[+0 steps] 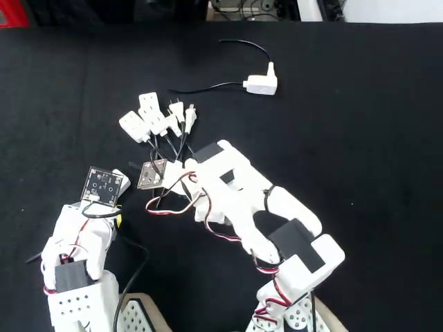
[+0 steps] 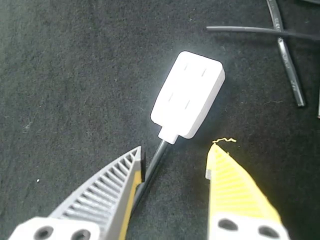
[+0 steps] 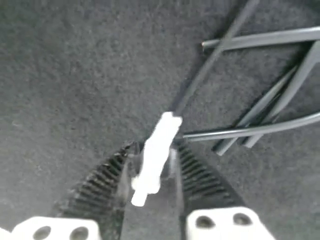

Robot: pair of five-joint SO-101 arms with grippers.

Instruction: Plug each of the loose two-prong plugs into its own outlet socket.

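Observation:
In the right wrist view my right gripper (image 3: 152,150) is closing on a white two-prong plug (image 3: 156,155), whose dark cable runs away across the black cloth. From above, that arm (image 1: 239,190) lies across the table's middle, just below the cluster. The left wrist view has my left gripper (image 2: 175,147) open, its grey finger (image 2: 107,192) and yellow finger (image 2: 235,190) on either side of the cable of a white outlet socket (image 2: 187,100) lying face up just ahead. Three outlet blocks (image 1: 143,117) and three loose plugs (image 1: 183,112) sit grouped together.
Another white outlet block (image 1: 261,84) with a thin black cable lies apart at the back right. Several dark cables (image 3: 260,125) cross beside the plug between my right gripper's fingers. Black cloth (image 1: 360,138) covers the table, with open room to the right and far left.

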